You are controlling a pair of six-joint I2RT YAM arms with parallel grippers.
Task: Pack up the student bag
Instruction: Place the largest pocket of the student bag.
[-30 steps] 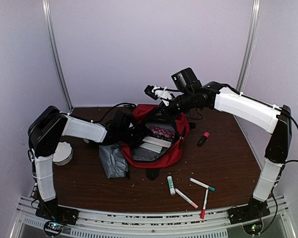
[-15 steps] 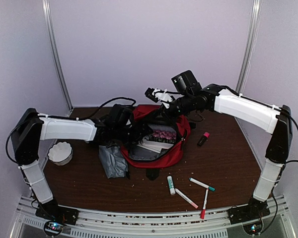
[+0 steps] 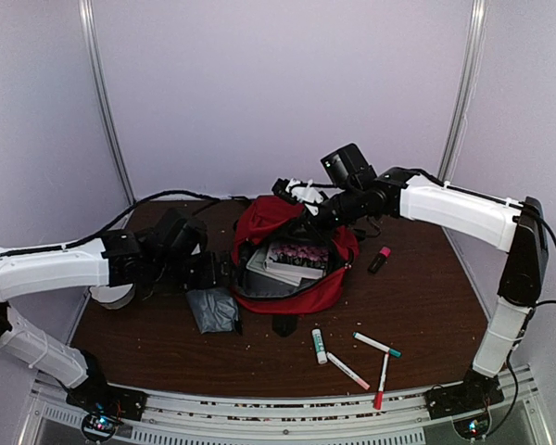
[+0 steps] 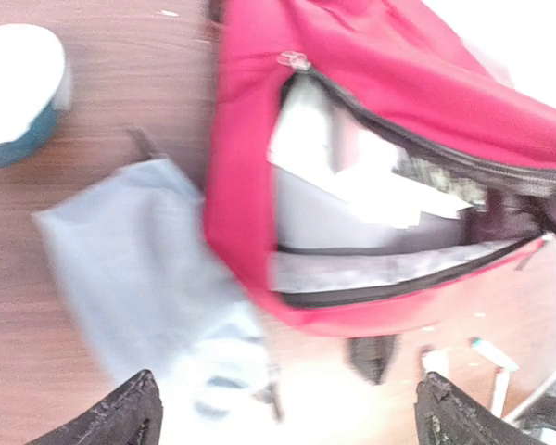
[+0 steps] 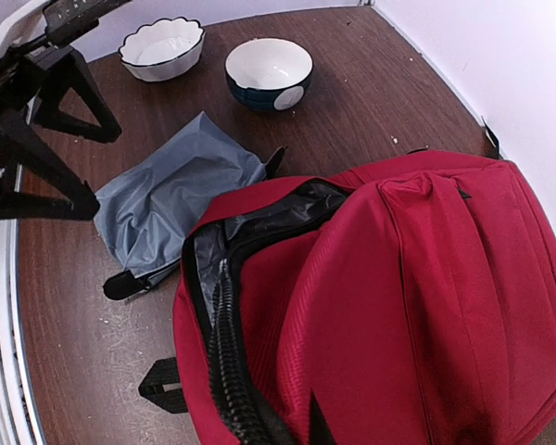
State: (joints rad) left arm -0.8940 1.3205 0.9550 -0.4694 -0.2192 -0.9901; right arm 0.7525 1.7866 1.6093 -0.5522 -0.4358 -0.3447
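The student bag is a red backpack lying open mid-table, with books showing inside against grey lining. My right gripper is shut on the bag's upper rim by the black zipper and holds the opening up; its fingers are almost hidden at the bottom of the right wrist view. My left gripper hangs open and holds nothing. It is just left of the bag, above the grey pouch. Both dark fingertips stand far apart.
The grey pouch lies against the bag's left side. Two bowls sit on the left of the table. A glue stick, three pens and a pink highlighter lie in front and to the right.
My left arm has drawn back leftward out of the bag's opening, and its gripper has opened wide. The right gripper still holds the rim, slightly lower.
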